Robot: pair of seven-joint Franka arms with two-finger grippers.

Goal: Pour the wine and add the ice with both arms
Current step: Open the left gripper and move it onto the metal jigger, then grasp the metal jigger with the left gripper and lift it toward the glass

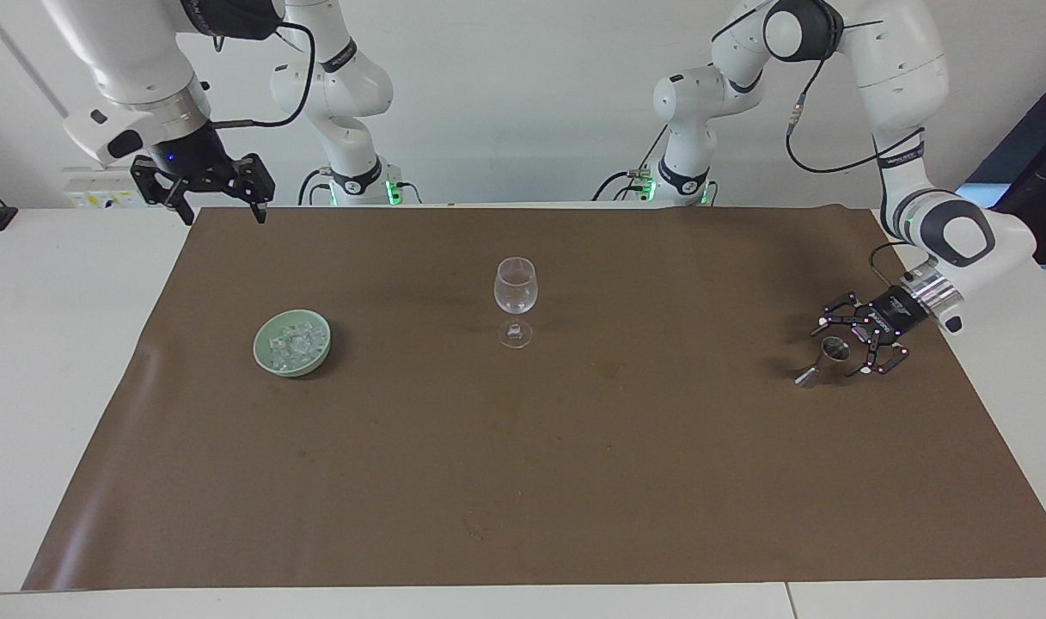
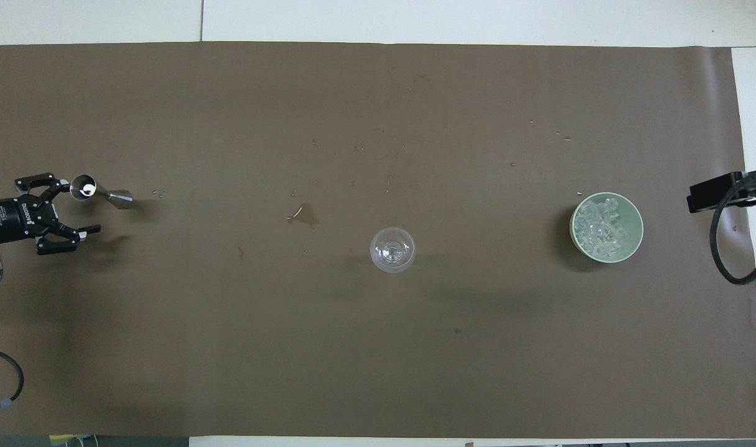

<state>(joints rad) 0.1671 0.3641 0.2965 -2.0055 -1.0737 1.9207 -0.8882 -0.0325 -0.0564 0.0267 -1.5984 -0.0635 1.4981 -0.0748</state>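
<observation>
Left tool (image 1: 851, 346) spread wide just beside the jigger (image 1: 823, 360); ice (image 1: 292, 346) well apart.

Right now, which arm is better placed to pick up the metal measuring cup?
Left. The left gripper is open right at the measuring cup; the right gripper waits up at its own end, above the mat's edge.

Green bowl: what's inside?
The green bowl holds a heap of ice, clear whitish chunks. The heap covers the bowl's bottom, so anything under it is hidden.
</observation>
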